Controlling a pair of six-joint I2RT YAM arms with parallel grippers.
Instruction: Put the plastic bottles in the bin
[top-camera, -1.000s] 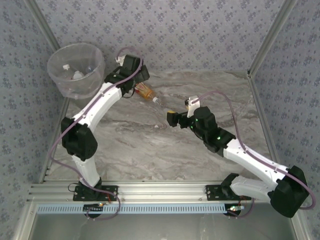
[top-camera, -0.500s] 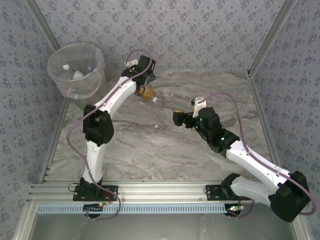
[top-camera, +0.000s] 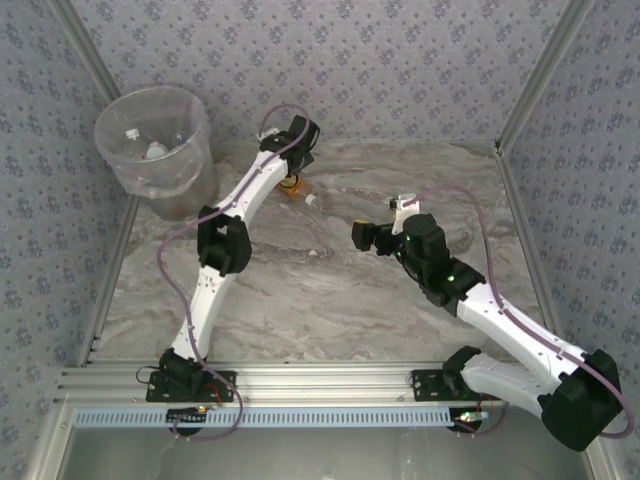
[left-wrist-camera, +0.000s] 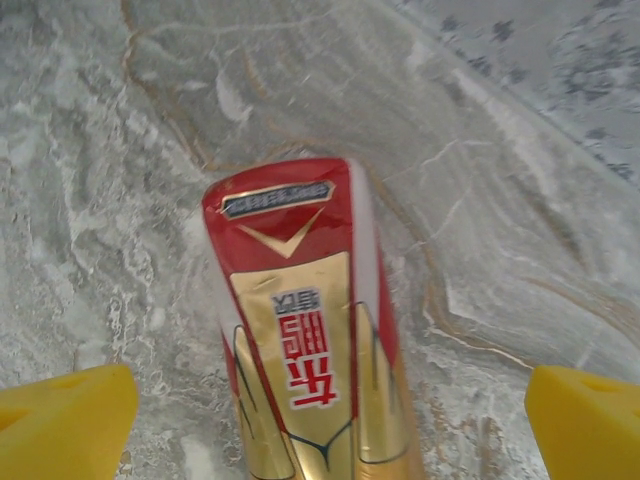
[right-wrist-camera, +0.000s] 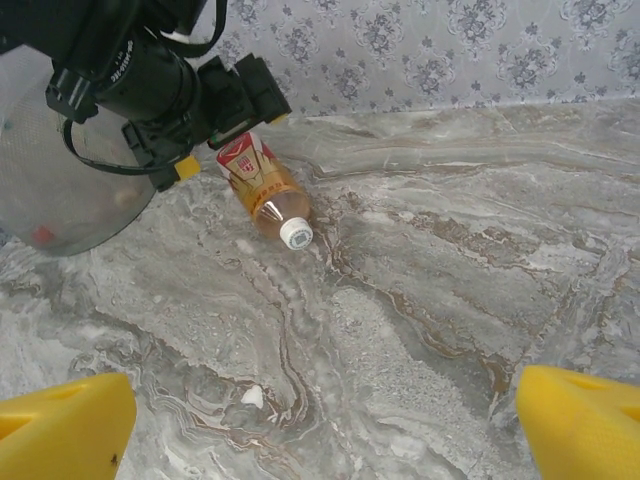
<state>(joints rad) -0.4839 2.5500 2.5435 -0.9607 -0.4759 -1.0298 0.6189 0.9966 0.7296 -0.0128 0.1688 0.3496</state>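
Marbled grey bench, patterned wallpaper walls. I see left gripper jaws wide apart straddling red-gold labelled bottle, no contact; right gripper jaws wide, empty.

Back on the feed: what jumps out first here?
A clear plastic bottle with a red-and-gold label and white cap lies on its side on the grey marbled table, toward the far left. The open left claw hangs over its base end, fingers wide to either side. The round translucent bin in the far-left corner holds more.
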